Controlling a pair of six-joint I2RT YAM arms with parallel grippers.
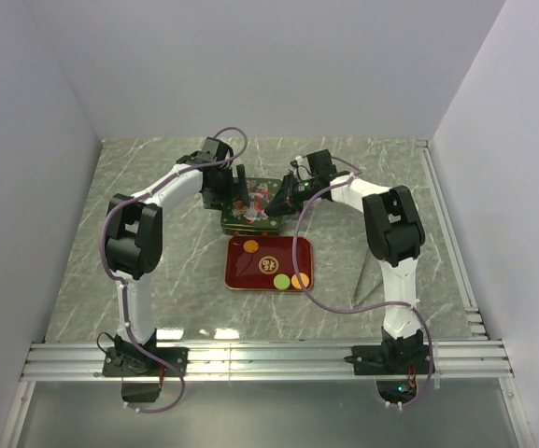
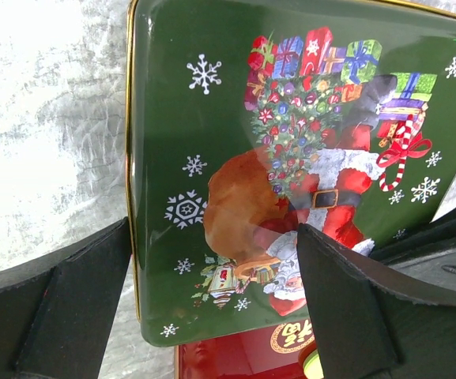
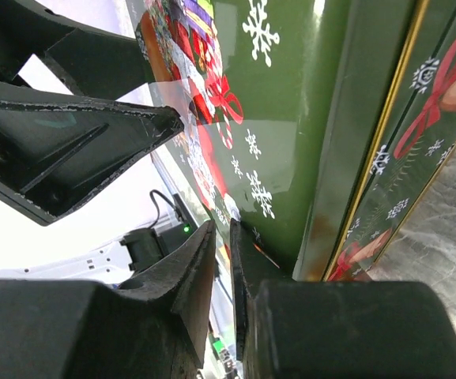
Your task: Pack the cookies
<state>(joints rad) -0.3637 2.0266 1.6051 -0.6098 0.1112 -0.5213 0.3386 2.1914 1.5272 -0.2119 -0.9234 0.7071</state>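
Left-wrist, right-wrist and top views of the packing station, read from left to right. The left arm reaches in over the marble-patterned table (image 1: 138, 243) and holds the left gripper (image 1: 234, 193) above the left part of a green Christmas tin (image 1: 258, 194). The jaws are spread wide and grasp nothing. In the left-wrist view, the left gripper (image 2: 213, 233) has one finger outside the tin's gold-edged left rim and the other over the printed Santa on the tin (image 2: 172, 118). Just in front of the tin lies a red tray (image 1: 235, 273) with a gold emblem (image 1: 270, 263) at its centre. The cookies rest in this tray: an orange cookie (image 1: 250, 247) near its far left corner, and a green cookie (image 1: 279, 280) touching a second orange cookie (image 1: 300, 279) along its near edge. At the tin's right side is the right gripper (image 1: 286, 198). The right-wrist view shows the right gripper (image 3: 222, 229) with its fingers drawn together to a thin slit at the lid's edge. Whether they pinch anything cannot be told.
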